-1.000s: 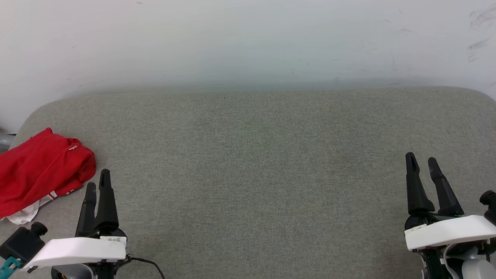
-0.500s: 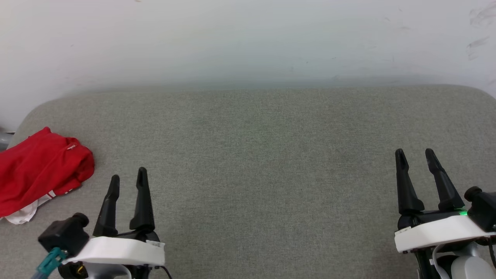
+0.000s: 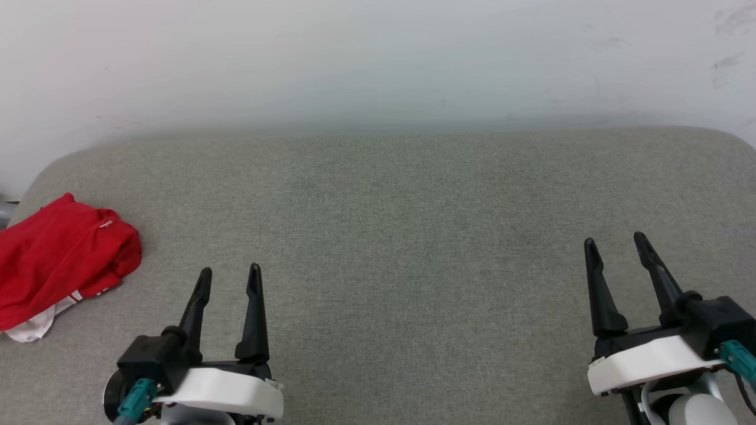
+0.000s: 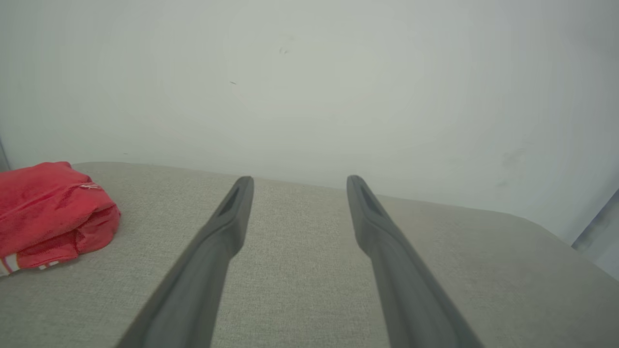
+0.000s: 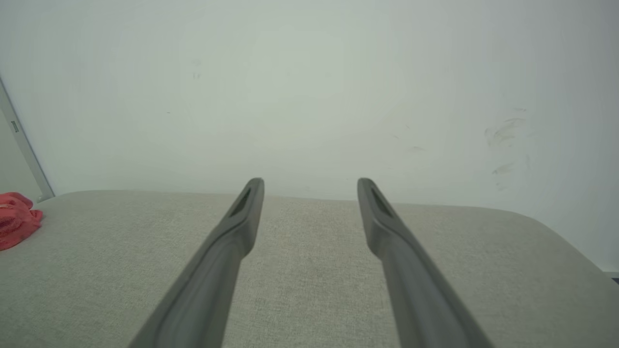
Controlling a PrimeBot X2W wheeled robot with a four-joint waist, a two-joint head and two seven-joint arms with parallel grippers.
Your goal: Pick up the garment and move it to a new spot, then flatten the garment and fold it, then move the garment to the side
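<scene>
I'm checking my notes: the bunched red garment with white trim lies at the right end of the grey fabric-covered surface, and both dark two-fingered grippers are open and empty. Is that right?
Not quite. The head view shows the red garment at the left end of the grey surface, not the right. The left gripper and right gripper are indeed open and empty.

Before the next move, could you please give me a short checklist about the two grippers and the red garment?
1. Left gripper open, holding nothing: ok.
2. Right gripper open, holding nothing: ok.
3. Garment resting on the grey cushion, apart from both grippers: ok.
4. Garment lying flat: not ok, it is bunched.
5. Whole garment in the head view: not ok, the picture's left edge cuts it.
6. Print side up: cannot tell.
</scene>
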